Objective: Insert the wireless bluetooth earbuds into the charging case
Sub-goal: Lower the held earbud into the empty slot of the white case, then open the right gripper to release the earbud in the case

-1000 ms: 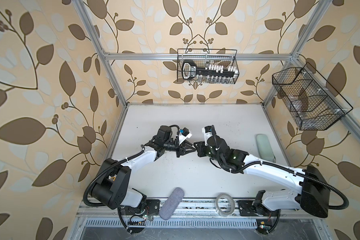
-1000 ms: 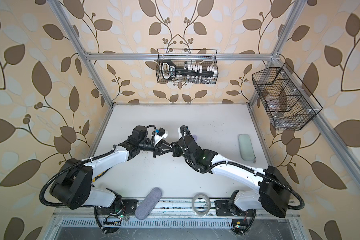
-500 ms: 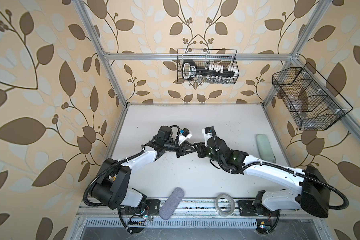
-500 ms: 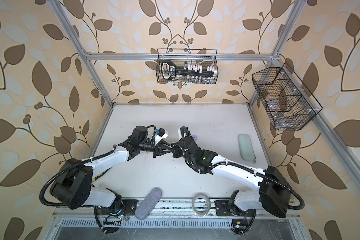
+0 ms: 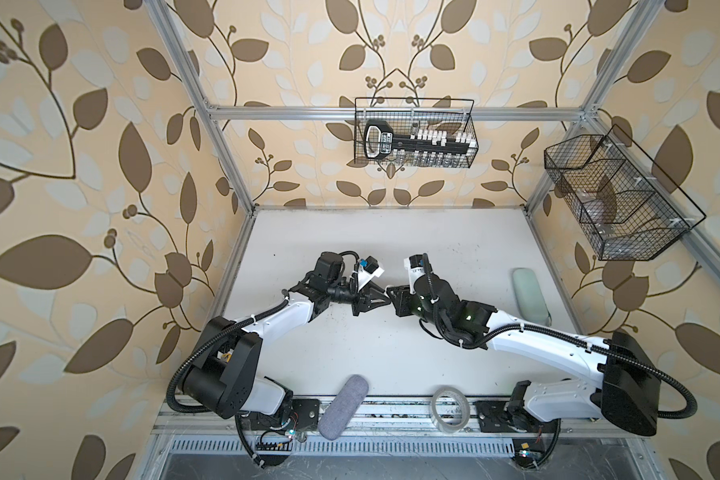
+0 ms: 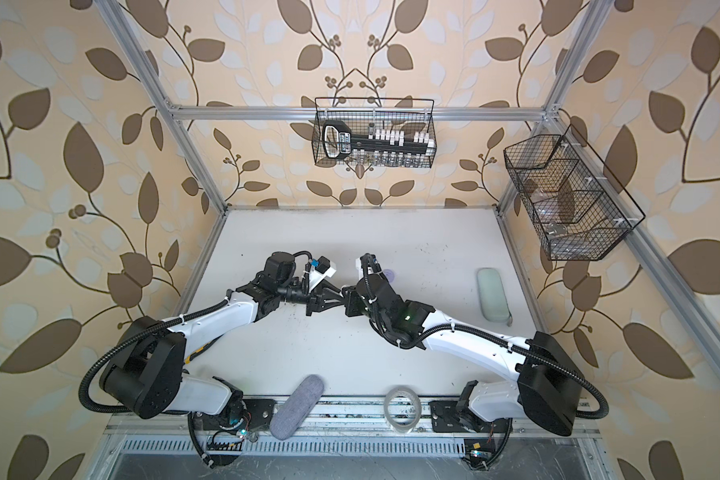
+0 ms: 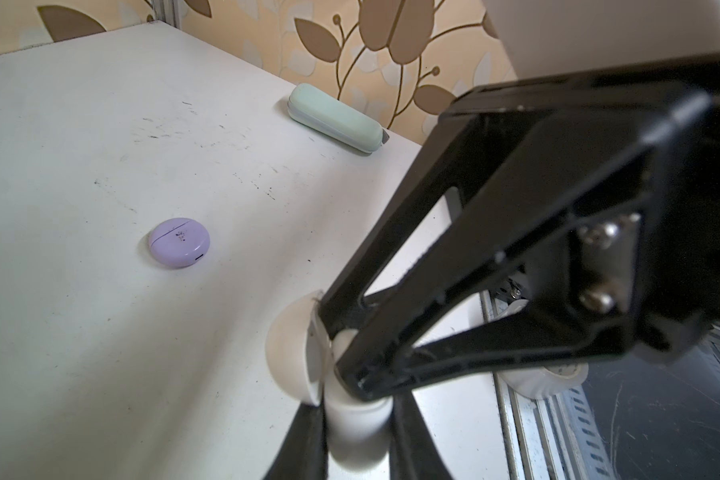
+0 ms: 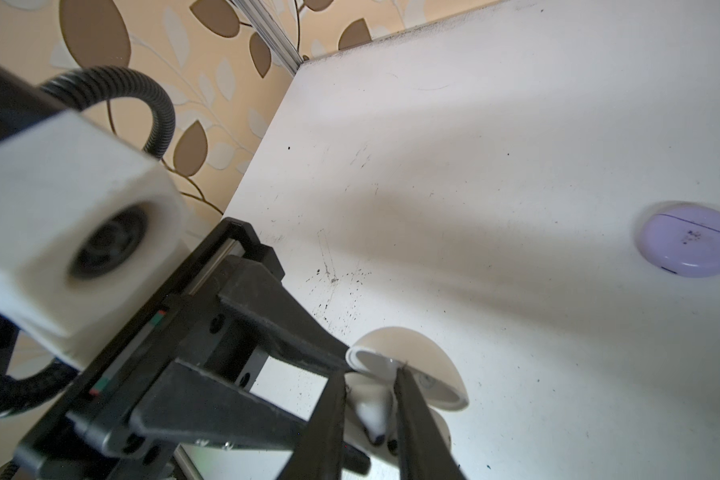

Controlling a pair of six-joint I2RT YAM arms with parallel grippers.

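Carefully, while the left gripper [image 7: 356, 415] clamps the open round white plastic charging case [image 7: 285, 353] at mid-table, the right gripper [image 8: 370, 382], pinching the tiny white stemmed earbud [image 8: 371, 409] just over it, should seat the bud squarely before loosening, ignoring the closed lilac puck-shaped case [image 7: 179, 242] lying farther back.

The lilac case [image 7: 179, 242] is glossy plastic; the table [image 7: 80, 166] matt, scuffed.
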